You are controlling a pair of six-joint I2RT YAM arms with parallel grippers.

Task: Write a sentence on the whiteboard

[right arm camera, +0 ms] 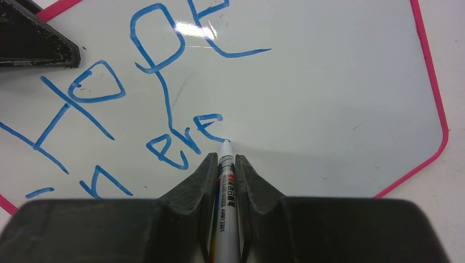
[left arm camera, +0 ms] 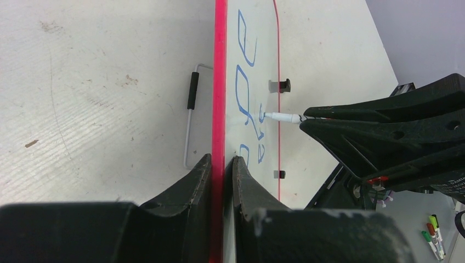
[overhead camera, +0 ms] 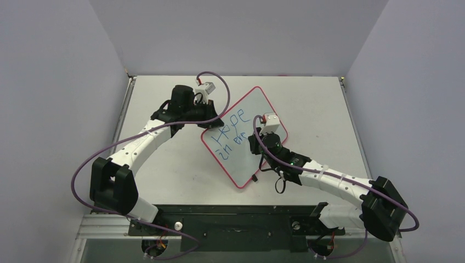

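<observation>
The whiteboard (overhead camera: 248, 162) lies diagonally on the bench (overhead camera: 318, 109) at centre frame. The left jaws clamp its upper-left rim. The right jaws grip the marker (right arm camera: 225, 181), its tip at the end of the sentence (overhead camera: 231, 131). Blank board lies right of the tip.

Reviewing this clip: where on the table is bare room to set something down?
Free: grey tabletop between the glossy white, red-rimmed whiteboard and the table's right edge; the patch between the board's near corner and the left arm. Crowded: over the board, where the left pincer and right pincer work.
</observation>
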